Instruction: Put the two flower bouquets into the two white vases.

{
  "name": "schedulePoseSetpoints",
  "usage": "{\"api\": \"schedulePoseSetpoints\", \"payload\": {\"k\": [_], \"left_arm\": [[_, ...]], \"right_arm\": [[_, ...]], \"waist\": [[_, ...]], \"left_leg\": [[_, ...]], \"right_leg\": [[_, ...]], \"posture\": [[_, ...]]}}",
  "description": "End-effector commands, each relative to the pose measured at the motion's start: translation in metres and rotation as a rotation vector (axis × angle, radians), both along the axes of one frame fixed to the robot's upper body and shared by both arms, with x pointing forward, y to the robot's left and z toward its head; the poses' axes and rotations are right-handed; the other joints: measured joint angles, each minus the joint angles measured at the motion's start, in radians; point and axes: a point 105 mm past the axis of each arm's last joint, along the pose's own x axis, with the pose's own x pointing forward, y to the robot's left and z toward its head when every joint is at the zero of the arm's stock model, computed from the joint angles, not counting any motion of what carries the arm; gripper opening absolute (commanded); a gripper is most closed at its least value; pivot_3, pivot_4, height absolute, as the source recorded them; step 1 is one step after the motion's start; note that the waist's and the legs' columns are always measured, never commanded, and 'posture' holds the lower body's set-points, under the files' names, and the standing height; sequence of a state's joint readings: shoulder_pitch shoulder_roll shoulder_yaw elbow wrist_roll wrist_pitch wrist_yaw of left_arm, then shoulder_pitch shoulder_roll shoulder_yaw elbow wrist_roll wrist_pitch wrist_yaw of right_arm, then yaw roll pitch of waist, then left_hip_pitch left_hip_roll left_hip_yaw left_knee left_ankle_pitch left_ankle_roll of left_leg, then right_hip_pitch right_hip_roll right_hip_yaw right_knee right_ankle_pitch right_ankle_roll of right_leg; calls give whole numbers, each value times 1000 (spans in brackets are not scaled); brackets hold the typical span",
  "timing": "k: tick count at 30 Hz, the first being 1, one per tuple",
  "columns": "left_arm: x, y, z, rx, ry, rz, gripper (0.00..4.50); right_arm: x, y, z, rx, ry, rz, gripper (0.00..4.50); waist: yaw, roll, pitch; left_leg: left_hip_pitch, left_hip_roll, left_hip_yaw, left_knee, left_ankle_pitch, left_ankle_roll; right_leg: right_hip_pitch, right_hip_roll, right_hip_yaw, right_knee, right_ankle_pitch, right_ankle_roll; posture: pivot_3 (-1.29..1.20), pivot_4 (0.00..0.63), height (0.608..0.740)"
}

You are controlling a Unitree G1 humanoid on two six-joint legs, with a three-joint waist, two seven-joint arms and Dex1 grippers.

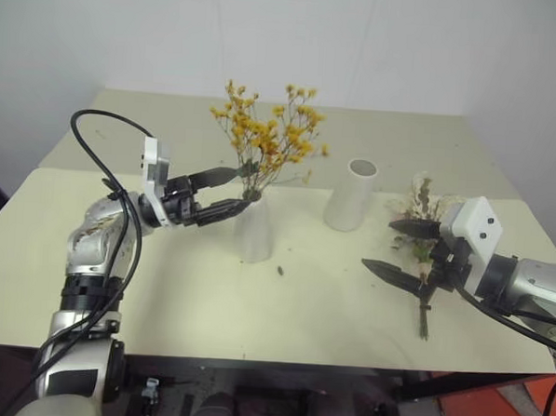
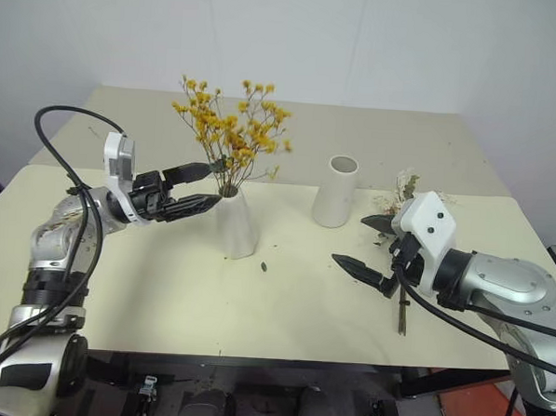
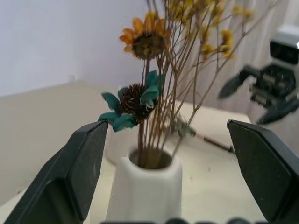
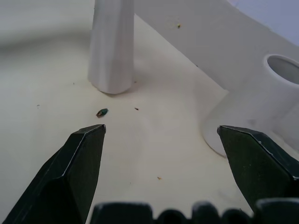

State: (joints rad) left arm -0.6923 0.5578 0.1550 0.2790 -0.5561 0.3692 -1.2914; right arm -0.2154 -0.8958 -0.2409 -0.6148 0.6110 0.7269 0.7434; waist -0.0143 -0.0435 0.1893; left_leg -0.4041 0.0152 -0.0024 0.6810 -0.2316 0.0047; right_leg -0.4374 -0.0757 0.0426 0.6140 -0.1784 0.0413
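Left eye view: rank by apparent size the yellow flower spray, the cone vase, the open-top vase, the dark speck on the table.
1. Yellow flower spray, widest.
2. Cone vase and open-top vase look close in size; the cone sits nearer the camera, so no ranking between them.
3. Dark speck, smallest.

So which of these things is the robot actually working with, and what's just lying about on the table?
Part of the job:
- yellow bouquet, standing in the cone vase
- rose bouquet, lying on the table
- tall vase, empty
- left gripper, right gripper, jaws open

Lying about:
- small dark scrap on the table
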Motion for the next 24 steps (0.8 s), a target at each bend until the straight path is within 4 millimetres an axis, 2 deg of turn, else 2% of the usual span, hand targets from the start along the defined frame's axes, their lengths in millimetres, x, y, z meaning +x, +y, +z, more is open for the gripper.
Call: {"api": "schedulePoseSetpoints", "payload": {"k": [1,6,8,10,13,15,19,24], "left_arm": [[-12,8,10,66,-56,-2,4452],[-33,37,17,139,-73,79,4452],[-43,49,27,199,-107,131,4452],[-56,54,45,238,-167,152,4452],[-77,48,66,357,-235,97,4452],[-84,42,69,437,-249,73,4452],[-84,24,71,561,-274,65,4452],[-87,-6,72,552,-299,-11,4452]], "right_arm": [[0,1,8,-6,-54,5,4500],[6,-15,13,1,-35,-92,4500],[12,-29,17,4,7,-175,4500],[16,-41,19,14,62,-246,4500],[22,-57,9,-22,174,-343,4500],[27,-65,4,-40,221,-402,4500],[44,-90,-13,-51,310,-597,4500],[54,-99,-42,-66,405,-693,4500]], "waist": [[-1,0,0],[-6,0,0],[-5,0,0],[-3,0,0],[3,0,0],[4,0,0],[2,1,0],[0,1,0]], "left_leg": [[0,0,0,0,0,0],[0,1,1,0,0,0],[0,1,1,0,0,0],[0,1,1,0,0,0],[0,2,1,0,0,0],[0,1,1,0,0,0],[0,1,2,0,0,0],[0,2,2,-1,0,0]], "right_leg": [[0,0,0,0,0,0],[-1,0,0,0,-1,0],[-1,0,0,0,-1,0],[-1,0,0,0,-1,0],[-1,0,0,-1,-2,2],[0,0,-1,-1,-2,2],[0,0,0,-1,-3,4],[-1,1,0,-1,-3,5]], "posture": [[0,150,740],[0,150,740],[0,150,740],[0,150,740],[0,150,740],[0,150,740],[0,150,740],[0,150,740]]}}
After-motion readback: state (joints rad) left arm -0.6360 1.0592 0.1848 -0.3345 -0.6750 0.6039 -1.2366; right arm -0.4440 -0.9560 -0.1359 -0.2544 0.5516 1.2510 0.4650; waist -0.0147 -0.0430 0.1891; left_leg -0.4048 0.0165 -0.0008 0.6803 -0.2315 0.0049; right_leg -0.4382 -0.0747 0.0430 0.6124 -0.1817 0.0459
